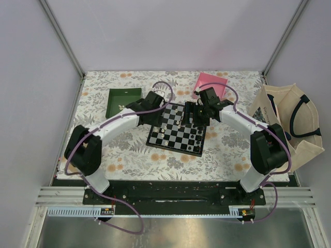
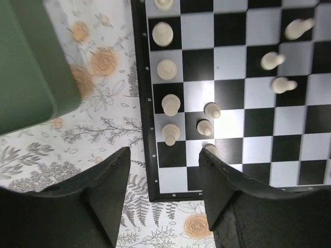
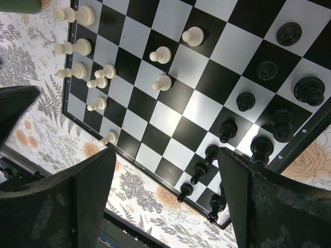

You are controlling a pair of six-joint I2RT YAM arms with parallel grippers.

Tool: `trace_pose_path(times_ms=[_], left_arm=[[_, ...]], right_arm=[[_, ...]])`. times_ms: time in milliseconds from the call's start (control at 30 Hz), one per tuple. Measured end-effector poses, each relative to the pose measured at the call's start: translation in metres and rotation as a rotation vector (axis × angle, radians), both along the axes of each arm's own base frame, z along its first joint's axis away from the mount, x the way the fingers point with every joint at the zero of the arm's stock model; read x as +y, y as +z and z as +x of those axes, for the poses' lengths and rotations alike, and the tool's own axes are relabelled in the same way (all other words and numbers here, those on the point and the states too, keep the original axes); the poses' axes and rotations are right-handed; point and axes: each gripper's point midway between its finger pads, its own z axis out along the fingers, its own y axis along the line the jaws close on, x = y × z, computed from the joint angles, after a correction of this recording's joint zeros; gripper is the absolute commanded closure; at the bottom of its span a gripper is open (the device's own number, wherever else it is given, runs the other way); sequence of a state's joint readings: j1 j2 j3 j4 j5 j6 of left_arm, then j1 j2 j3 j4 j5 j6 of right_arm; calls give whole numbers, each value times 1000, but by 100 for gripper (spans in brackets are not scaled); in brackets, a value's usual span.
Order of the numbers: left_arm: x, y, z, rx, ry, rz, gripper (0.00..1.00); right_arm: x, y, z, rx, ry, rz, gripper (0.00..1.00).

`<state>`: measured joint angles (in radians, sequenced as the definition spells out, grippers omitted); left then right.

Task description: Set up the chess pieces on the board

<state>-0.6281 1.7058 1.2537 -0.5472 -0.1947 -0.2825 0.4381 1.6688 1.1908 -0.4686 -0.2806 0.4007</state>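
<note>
Both arms reached over the board [image 1: 177, 129], one from each side, presumably so that each could serve the colour set nearest it. The cream pieces [image 2: 170, 104] stood in a file along the board's left edge, with a shorter file of pawns just inside it. Three stray cream pieces [image 2: 274, 60] stood nearer the board's middle, apparently not yet ranked. The black pieces [image 3: 282, 124] crowded the board's right edge. The left gripper [image 2: 164, 155] hung over a corner on the board's cream side with its jaws partly spread and empty. One finger was just beside a cream pawn [image 2: 209, 149], so it was probably tending that pawn's square. The right gripper [image 3: 166, 155], spread to its widest and holding nothing, hovered above the board, seemingly kept clear until needed. A green tray [image 1: 123, 101] lay off the board's left side.
</note>
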Motion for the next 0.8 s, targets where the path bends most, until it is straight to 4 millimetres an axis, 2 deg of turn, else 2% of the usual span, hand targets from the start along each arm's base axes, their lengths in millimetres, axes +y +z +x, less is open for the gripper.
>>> trace_pose_path(times_ms=[133,267,300,333,533,600,800], left_arm=[[8,47,8,-118,19,-51,29],[34,70,30,-179,96,-78,28],[51,71,42,-185,144,-73,28],[58,71,47,-186,161,-70,30],[130,59,92,-162,354,-41,33],[148,55,102,-153,398,-29,36],[176,47,126,-147,462,-10,46]], right_arm=[[0,0,0,0,0,0,11],[0,0,0,1,0,0,11],[0,0,0,1,1,1,11],[0,0,0,2,1,1,11],[0,0,0,1,1,1,11],[0,0,0,1,1,1,11],[0,0,0,1,1,1,11]])
